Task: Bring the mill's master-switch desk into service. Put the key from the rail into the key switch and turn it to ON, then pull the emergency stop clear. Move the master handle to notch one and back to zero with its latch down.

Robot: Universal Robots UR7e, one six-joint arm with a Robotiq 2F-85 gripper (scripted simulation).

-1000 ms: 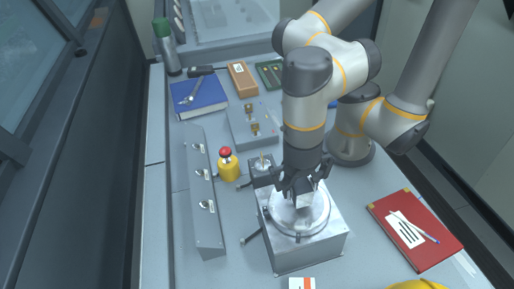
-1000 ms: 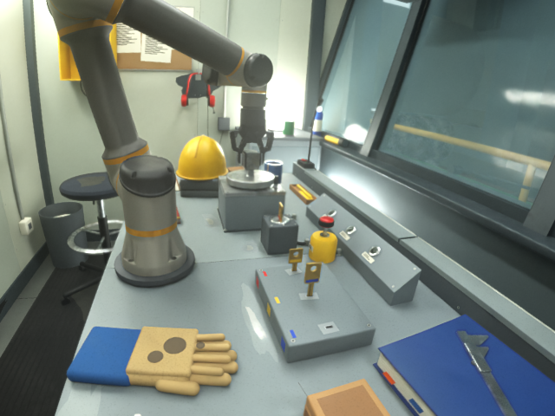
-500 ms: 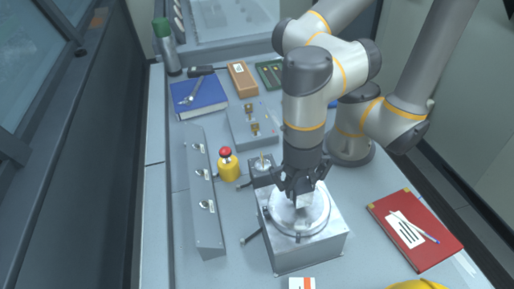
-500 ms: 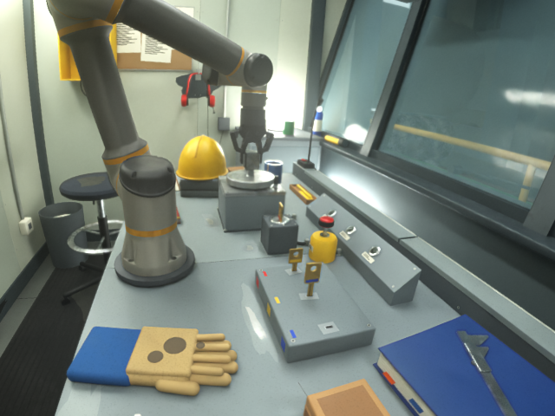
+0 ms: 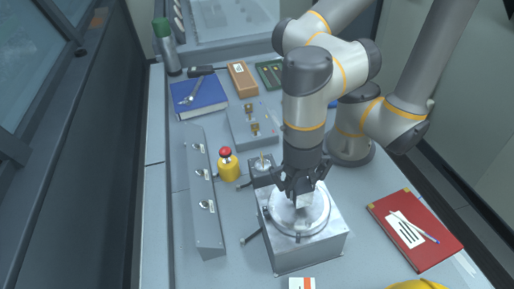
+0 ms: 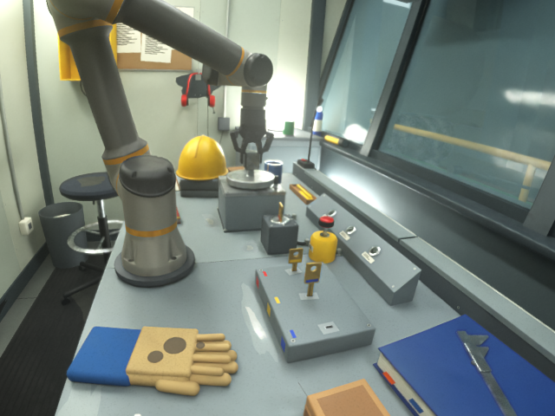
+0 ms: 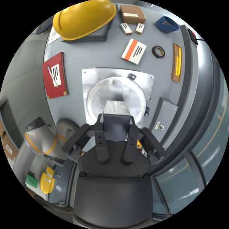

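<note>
My gripper (image 5: 300, 195) (image 6: 251, 157) (image 7: 117, 116) points straight down over the master controller box (image 5: 300, 230) (image 6: 250, 203) and grips the silver master handle (image 5: 304, 199) (image 6: 252, 162) (image 7: 117, 107), which stands on the round metal disc (image 7: 116, 100). Beside that box, the key switch (image 5: 262, 168) (image 6: 279, 231) has a brass key (image 5: 262, 158) (image 6: 280, 210) standing in it. The yellow emergency stop (image 5: 228, 165) (image 6: 323, 244) with its red button sits next to the switch. The key rail (image 5: 251, 125) (image 6: 312, 309) holds two more brass keys (image 6: 295, 257) (image 6: 312, 276).
Behind the work a sloped panel (image 5: 202, 188) (image 6: 362, 250) with three switches runs along the window sill. A red notebook with a pen (image 5: 413, 233) (image 7: 55, 74), a yellow hard hat (image 6: 201, 159) (image 7: 84, 18), a blue book (image 5: 198, 96), a glove (image 6: 154, 360) and the arm's base (image 6: 152, 224) crowd the desk.
</note>
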